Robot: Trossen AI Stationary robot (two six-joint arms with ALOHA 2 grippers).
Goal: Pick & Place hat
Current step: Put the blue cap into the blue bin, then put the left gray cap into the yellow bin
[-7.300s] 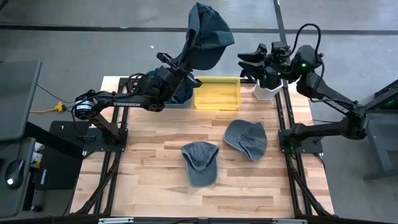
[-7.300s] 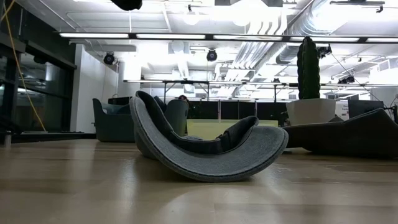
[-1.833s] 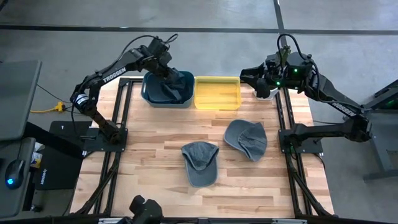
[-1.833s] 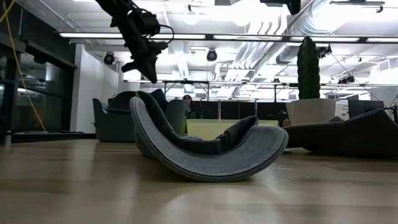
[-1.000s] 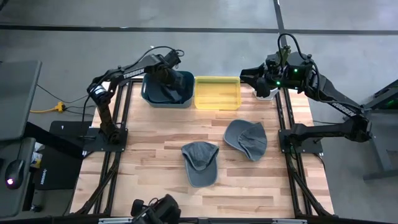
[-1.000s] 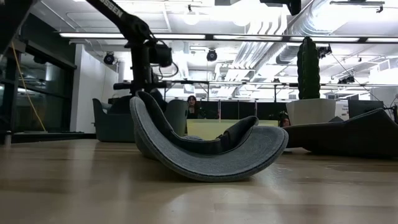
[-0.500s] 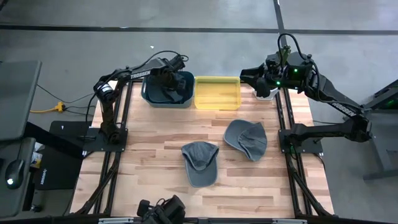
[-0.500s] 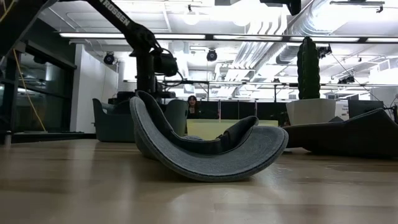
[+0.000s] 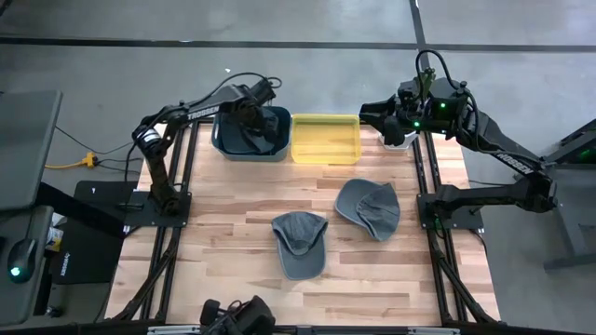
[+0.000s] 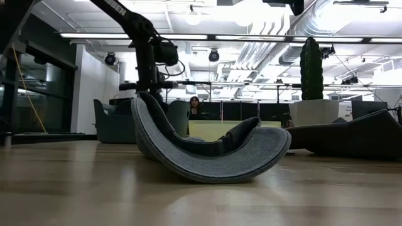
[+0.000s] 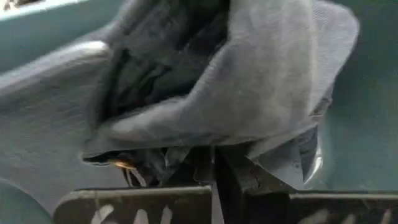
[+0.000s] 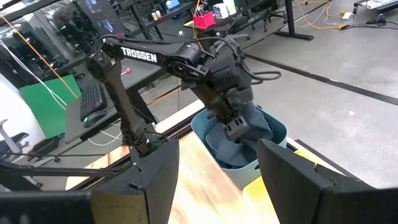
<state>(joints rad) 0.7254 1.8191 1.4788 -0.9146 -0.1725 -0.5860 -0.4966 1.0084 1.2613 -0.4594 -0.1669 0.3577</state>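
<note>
A dark grey hat [image 9: 244,138] lies crumpled in the blue bin [image 9: 222,149] at the table's far left. My left gripper [image 9: 263,126] reaches down into that bin, shut, its tips against the hat [image 11: 261,81]. Two more grey hats lie on the table: one [image 9: 300,244] near the middle, top down and rocking on its crown in the low view [image 10: 207,150], and one [image 9: 369,207] to its right. My right gripper [image 12: 214,180] hangs open and raised at the far right, holding nothing. My left gripper meets the hat's bunched cloth [image 11: 205,146] with its shut fingertips [image 11: 219,163], coming steeply from above into the bin. Folds of cloth cover the tips, so I cannot tell whether any cloth is caught between them. The hat rests on the bin's floor.
A yellow bin [image 9: 326,138] stands right of the blue one. A white container [image 9: 399,140] sits at the far right corner under the right arm. Bare wood lies along the table's near and left parts. A person shows far off in the low view [image 10: 193,107].
My left gripper has come down from high above into the blue bin and has stayed shut. The hat has been lowered from above into the bin.
</note>
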